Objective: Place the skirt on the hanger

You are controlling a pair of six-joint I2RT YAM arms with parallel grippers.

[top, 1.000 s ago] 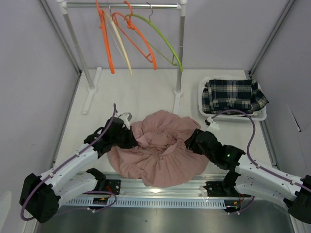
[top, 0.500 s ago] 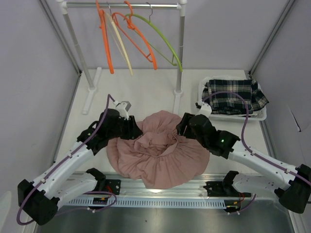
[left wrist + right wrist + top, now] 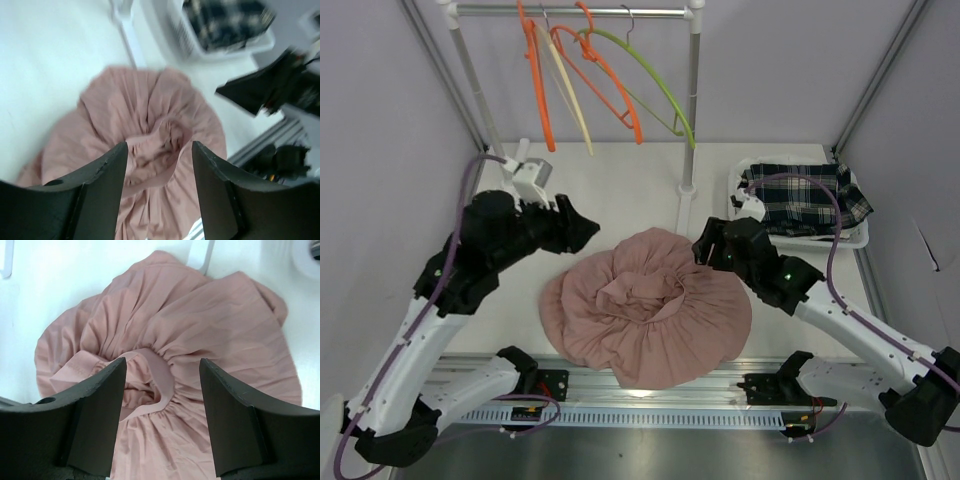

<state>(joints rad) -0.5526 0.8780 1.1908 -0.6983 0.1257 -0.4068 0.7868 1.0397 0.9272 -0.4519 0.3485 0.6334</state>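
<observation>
Plainly, the pink skirt (image 3: 645,305) lies in a rumpled round heap on the white counter (image 3: 610,180), close to the near edge between the two arms, its gathered waistband bunched up at the middle. No writing can be made out on anything; the left wrist view is blurred.

The left arm stands tall, elbow raised high over the counter's left side, forearm reaching across to the right. The left hand (image 3: 585,232) hangs above bare counter just beyond the skirt's rear left edge and clear of the cloth. In its own view the left hand (image 3: 159,150) has its fingers spread, the skirt well below and nothing between them.

The right arm runs low from its base, bent at the elbow, angling inward. The right hand (image 3: 705,250) is poised at the skirt's rear right edge, near the white basket (image 3: 800,243) that holds a plaid garment (image 3: 800,200). From the right wrist, the right hand (image 3: 162,365) looks down on the waistband, fingers parted and gripping nothing.

At the back, a rack (image 3: 692,100) carries several hangers, among them an orange hanger (image 3: 537,90) and a green hanger (image 3: 660,82), all well apart from the skirt.
</observation>
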